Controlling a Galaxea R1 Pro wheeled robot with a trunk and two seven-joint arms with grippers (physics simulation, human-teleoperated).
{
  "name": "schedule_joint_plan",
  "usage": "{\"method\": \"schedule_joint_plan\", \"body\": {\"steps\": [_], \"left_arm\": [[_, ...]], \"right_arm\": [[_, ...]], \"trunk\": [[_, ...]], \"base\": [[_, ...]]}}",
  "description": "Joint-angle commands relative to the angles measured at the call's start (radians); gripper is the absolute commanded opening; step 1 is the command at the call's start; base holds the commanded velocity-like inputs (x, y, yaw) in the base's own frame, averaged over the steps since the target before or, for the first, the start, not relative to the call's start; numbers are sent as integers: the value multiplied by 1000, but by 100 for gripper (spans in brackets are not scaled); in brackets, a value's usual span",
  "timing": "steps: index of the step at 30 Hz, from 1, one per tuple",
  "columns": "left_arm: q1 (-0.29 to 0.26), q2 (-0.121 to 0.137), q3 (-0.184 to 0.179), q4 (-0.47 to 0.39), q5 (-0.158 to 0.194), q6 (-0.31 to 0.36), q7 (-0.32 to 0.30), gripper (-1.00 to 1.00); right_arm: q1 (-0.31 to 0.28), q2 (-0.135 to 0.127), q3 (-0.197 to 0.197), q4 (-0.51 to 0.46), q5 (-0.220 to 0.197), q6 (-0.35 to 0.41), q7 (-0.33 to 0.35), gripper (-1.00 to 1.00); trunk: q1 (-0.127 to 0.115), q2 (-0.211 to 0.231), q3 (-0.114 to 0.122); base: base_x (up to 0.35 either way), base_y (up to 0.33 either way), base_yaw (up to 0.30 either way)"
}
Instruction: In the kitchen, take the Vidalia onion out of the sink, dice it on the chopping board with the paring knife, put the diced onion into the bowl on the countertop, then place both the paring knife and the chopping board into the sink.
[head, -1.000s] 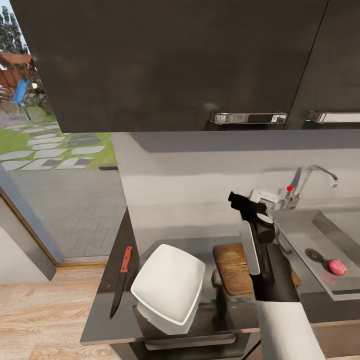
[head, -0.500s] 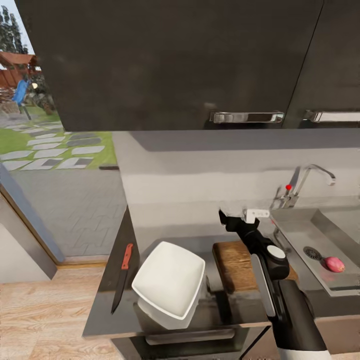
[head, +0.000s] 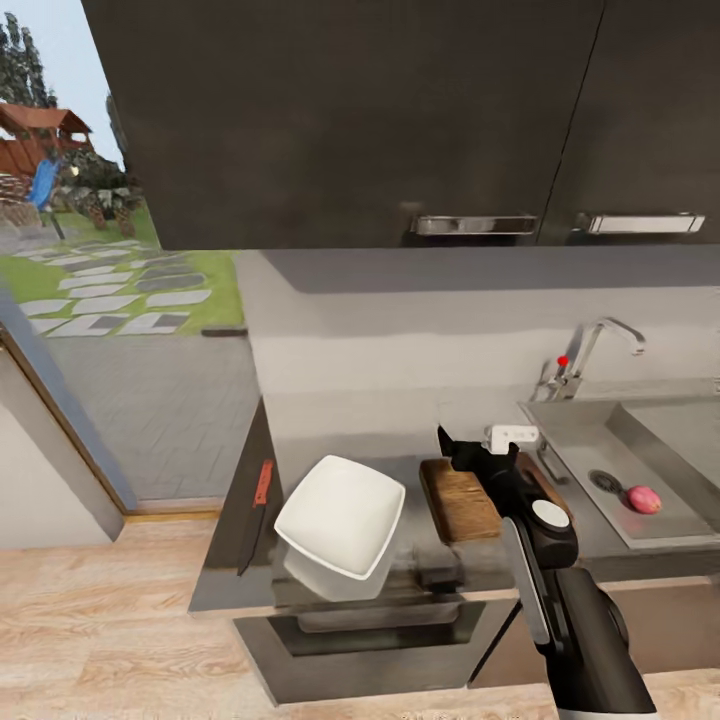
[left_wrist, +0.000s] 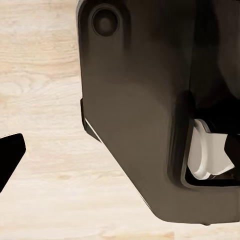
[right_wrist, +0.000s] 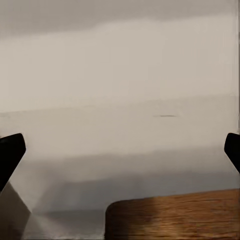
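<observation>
Right fingers (head: 447, 443) spread above chopping board (head: 458, 498); onion (head: 643, 499) in sink (head: 575, 440).

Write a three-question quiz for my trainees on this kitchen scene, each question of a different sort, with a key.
1. True or false: the onion lies in the sink.
2. Which lies between the paring knife and the chopping board? A) bowl B) tap C) onion
3. Fill in: the right claw hangs above the far edge of the ____.

Key: 1 true; 2 A; 3 chopping board.
</observation>
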Motion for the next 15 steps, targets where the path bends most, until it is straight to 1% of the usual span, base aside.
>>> {"method": "schedule_joint_plan", "body": {"steps": [1, 15], "left_arm": [[0, 0, -3, 0, 2, -3, 0, 100], [0, -1, -3, 0, 2, -8, 0, 100]], "right_arm": [[-1, 0, -1, -1, -1, 5, 4, 100], [0, -1, -1, 0, -1, 3, 6, 100]], "trunk": [[0, -2, -2], [0, -2, -2]], "base": [[-311, 0, 0], [-339, 0, 0]]}}
